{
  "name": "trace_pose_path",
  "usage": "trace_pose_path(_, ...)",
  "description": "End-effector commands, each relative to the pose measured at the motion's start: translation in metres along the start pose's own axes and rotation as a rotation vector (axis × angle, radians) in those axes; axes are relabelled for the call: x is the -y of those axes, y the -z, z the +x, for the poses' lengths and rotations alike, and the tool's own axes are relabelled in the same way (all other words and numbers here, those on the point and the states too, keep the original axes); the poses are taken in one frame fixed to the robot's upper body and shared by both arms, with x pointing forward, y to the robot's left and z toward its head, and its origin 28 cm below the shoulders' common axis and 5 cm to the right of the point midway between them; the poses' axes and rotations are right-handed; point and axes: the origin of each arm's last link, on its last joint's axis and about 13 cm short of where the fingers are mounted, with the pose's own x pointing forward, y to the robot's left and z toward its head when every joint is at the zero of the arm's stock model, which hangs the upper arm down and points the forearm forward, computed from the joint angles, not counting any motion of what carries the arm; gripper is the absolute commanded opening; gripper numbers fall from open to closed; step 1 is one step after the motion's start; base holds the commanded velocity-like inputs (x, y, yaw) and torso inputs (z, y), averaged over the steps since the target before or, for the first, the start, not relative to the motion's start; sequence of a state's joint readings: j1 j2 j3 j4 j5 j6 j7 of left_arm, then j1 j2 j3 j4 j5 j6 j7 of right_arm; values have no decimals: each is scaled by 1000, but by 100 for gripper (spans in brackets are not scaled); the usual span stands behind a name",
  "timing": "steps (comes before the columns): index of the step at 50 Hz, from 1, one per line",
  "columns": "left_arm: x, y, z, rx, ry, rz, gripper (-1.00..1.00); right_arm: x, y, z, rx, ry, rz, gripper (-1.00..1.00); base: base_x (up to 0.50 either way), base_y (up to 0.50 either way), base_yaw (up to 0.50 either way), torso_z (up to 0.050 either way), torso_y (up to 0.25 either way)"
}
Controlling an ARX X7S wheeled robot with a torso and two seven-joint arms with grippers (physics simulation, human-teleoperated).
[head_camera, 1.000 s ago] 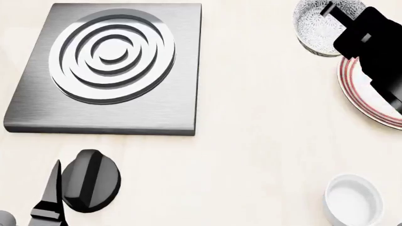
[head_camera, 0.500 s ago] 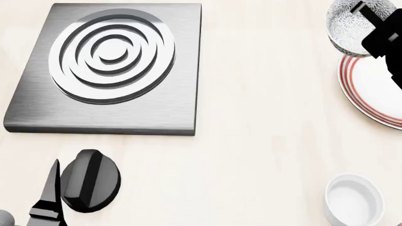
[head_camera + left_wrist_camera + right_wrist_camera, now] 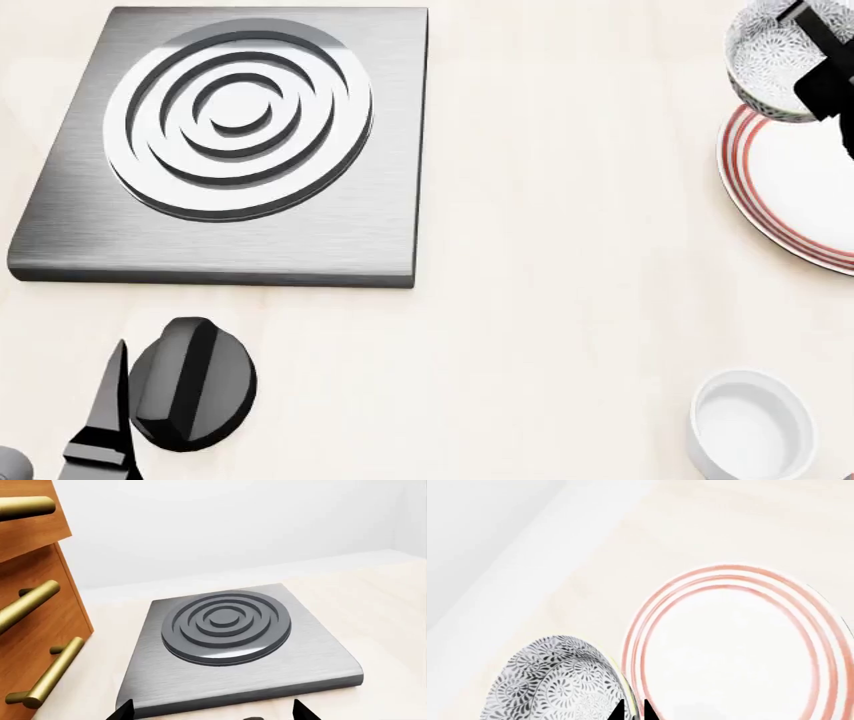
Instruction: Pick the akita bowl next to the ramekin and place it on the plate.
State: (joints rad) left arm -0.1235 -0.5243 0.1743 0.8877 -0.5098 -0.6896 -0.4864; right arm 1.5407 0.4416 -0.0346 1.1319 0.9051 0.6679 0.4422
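the akita bowl (image 3: 781,62) is at the far right of the head view, held in the right gripper (image 3: 632,711): in the right wrist view the two dark fingertips (image 3: 618,712) pinch the bowl's rim, one inside & one outside. the bowl's near edge overlaps the far rim of the plate (image 3: 787,195), but if it touches the plate or hangs above it, cannot tell. in the wrist view bowl and plate are side by side, rims almost meeting.

bowl: deep, round, fine grey-and-white floral pattern inside. plate: flat, round, white w/ thin red rings around the rim, wider than the bowl. the ramekin (image 3: 751,424) is plain glossy white, straight sides, at the near right, well apart from bowl & plate.

the table (image 3: 561,300) is pale, light wood look. at the far left lies a square brushed-metal slab (image 3: 227,150) w/ rounded corners and concentric rings cut in it. left gripper (image 3: 212,711) is near this slab's front edge; its two black tips are spread apart, nothing between. beside the slab stands a wooden drawer unit (image 3: 30,605) w/ brass bar handles.
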Motion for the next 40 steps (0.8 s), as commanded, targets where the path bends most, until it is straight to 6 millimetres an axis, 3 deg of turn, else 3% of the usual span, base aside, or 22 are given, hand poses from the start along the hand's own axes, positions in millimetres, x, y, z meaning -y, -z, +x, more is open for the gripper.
trace_pose_path(1, 0, 0, 0, 0, 2, 2, 100, -3, -8, 3, 24, 12, 31, -100, 0, 0, 0, 0, 0)
trace_pose_path(24, 1, 0, 1, 2, 6, 8, 100, 11, -12, 3, 1, 115, 58, -100, 0, 0, 0, 0, 0)
trace_pose_path(40, 2, -1, 1, 0, 12, 12, 100, 8, -14, 5, 65, 145, 83, -100, 0, 0, 0, 0, 0)
